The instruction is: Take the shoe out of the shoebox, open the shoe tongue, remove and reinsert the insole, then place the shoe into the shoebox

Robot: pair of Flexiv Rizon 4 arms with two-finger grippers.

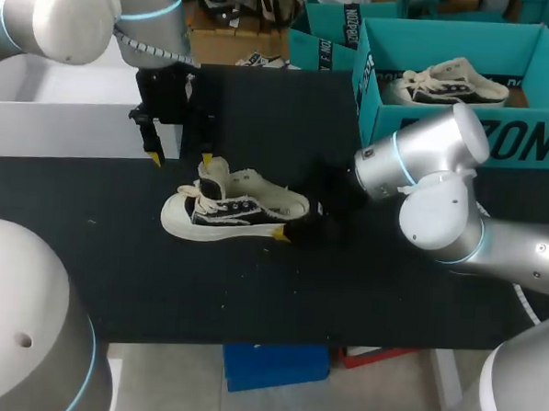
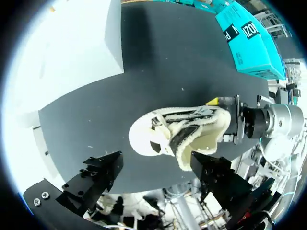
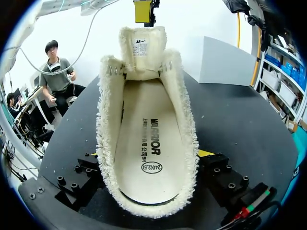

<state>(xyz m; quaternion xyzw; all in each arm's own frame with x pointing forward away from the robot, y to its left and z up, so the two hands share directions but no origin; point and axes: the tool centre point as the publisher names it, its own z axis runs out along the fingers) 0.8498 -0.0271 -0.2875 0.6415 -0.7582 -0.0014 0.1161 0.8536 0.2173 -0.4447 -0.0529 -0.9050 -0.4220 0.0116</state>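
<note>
Far left, a plain white box [image 1: 67, 121] is sitting on the matte black table [image 1: 251, 296]. Just right of it your left gripper [image 1: 180, 156] is hanging above the shoe's toe end. Its jaws are standing wide apart and clamping nothing. The right-hand one of its fingertips [image 1: 206, 158] is hanging above the top edge of the tongue [image 1: 212, 172]. The other tip is hanging free over the table, apart from the shoe.

The shoe [image 1: 233, 208] is sitting mid-table, outside the box, with its toe pointing left and its heel right. It has a smooth off-white rubber toe cap and sole, black canvas sides, white laces [image 1: 221, 205] and a shaggy cream fleece lining. The tongue is standing up, pulled away from the opening, and it is fleece-edged too. In the right wrist view the insole [image 3: 148, 143] is lying flat inside the shoe. It is smooth and pale, with dark print on it.

Your right gripper [image 1: 294, 218] is coming in from the right at the heel. Its jaws are closing on the heel, one finger on the near side and one on the far side. The fleece collar is pressing against both, so it is gripping the shoe. In the right wrist view the heel is sitting squarely between the fingers, and the toe is pointing ahead toward your left gripper's yellow tip.

Far right, the teal cardboard shoebox [image 1: 527, 136] is standing open, well apart from the gripped shoe. A second shoe [image 1: 451, 83] of the same kind is lying inside it.
</note>
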